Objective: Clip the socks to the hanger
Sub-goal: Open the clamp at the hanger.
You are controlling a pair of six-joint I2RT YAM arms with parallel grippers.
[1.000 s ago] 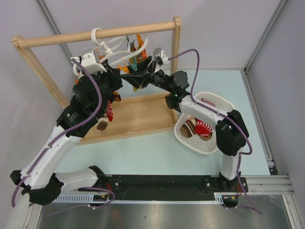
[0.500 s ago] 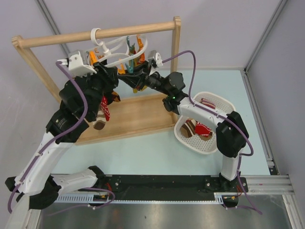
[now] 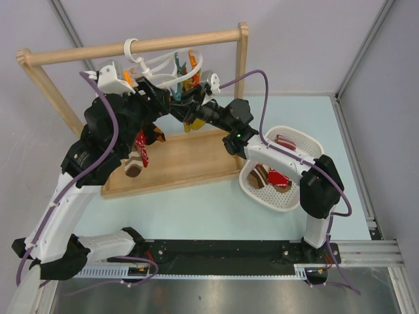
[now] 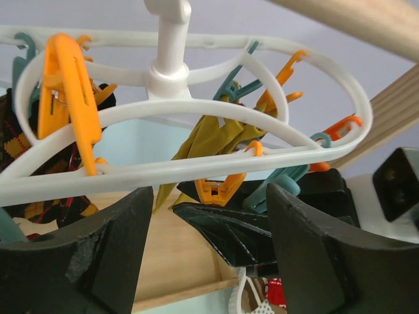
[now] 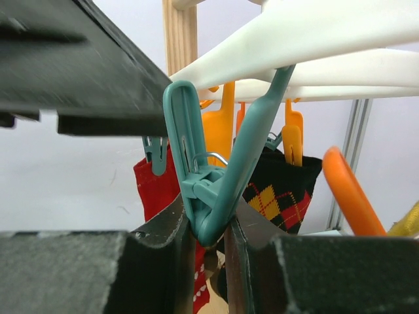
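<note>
A wooden rail frame (image 3: pixel 137 46) stood at the back of the table, with the white oval hanger (image 3: pixel 154 65) hooked on its rail. Both black arms reached up to the hanger from below. To the right of the hanger, and lower, a white perforated basket (image 3: pixel 308 140) lay on the table. It held brown striped socks (image 3: pixel 260 176) and a red patterned sock (image 3: pixel 280 178).

From above, the arms hid most of what hung from the hanger; a hung red sock (image 3: pixel 142 147) dangled under its left side.

The left gripper (image 4: pixel 209 196) sat just beneath the hanger's near ring, its fingers spread wide with nothing held between them. Its camera showed a mustard-yellow sock (image 4: pixel 209 137) hanging inside the ring, among orange and teal pegs.

The right gripper (image 5: pixel 209 229) was under the hanger too, its fingers pinched together on the lower end of one teal peg (image 5: pixel 209 176) that hung from the ring. This camera showed a black diamond sock (image 5: pixel 281 190) behind that peg, beside the hung red sock.
</note>
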